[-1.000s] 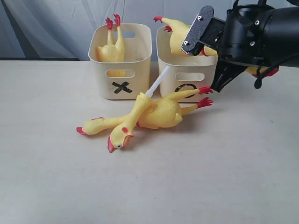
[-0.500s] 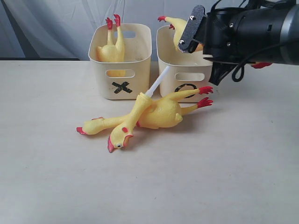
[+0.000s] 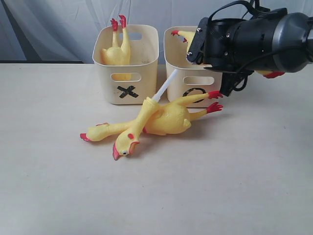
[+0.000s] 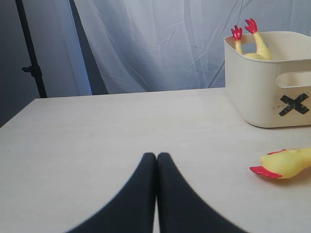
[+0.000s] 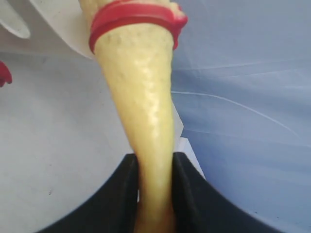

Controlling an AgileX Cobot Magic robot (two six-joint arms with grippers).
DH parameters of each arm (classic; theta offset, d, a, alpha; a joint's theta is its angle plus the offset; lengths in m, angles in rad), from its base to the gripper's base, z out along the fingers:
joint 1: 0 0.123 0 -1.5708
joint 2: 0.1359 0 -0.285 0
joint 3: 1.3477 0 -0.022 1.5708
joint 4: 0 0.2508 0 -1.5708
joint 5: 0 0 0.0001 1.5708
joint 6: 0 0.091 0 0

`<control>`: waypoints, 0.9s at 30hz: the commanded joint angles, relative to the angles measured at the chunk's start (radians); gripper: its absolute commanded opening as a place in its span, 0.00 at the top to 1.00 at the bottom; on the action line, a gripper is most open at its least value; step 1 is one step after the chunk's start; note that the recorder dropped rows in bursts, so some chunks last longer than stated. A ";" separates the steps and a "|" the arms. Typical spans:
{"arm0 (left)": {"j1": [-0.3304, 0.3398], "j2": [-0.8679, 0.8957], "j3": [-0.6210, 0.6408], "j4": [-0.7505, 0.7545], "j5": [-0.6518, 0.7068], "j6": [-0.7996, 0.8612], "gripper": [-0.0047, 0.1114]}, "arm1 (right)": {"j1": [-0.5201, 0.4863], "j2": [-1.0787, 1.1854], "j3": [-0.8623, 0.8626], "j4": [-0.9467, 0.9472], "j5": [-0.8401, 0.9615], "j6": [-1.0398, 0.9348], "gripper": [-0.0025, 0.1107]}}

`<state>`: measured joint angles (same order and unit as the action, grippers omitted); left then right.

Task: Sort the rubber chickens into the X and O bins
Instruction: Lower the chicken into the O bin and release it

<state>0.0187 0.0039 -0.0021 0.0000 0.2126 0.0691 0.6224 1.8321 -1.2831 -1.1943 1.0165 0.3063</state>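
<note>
Pale tabletop (image 3: 195,186) held two rubber chickens (image 3: 161,120) mid-frame; your right fingers (image 5: 187,194) pinched a third chicken (image 5: 141,97) by its neck, left fingers (image 4: 167,194) pressed together.

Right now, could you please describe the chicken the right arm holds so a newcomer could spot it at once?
At the back of the table, find the cream tub marked O. The chicken stretched over it, neck pinched in the right end effector, is the only one being held, lifted clear of the table.

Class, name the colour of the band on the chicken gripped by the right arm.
Red band, clearest in the right wrist view.
</note>
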 commanded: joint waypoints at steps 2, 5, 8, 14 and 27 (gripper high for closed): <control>0.000 -0.004 0.002 0.000 -0.006 -0.005 0.96 | -0.006 -0.007 -0.010 -0.015 -0.004 -0.045 0.99; 0.000 -0.004 0.002 0.000 -0.006 -0.005 0.96 | -0.006 -0.007 -0.010 -0.015 -0.008 -0.045 0.99; 0.000 -0.004 0.002 0.000 -0.006 -0.005 0.96 | -0.006 -0.007 -0.010 -0.015 -0.010 -0.045 0.99; 0.000 -0.004 0.002 0.000 -0.006 -0.005 0.96 | -0.006 -0.007 -0.010 -0.015 -0.022 -0.045 0.99; 0.000 -0.004 0.002 0.000 -0.006 -0.005 0.96 | -0.006 -0.007 -0.010 -0.015 -0.036 -0.045 0.69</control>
<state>0.0187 0.0039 -0.0021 0.0000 0.2126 0.0691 0.6224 1.8321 -1.2831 -1.1881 0.9803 0.2566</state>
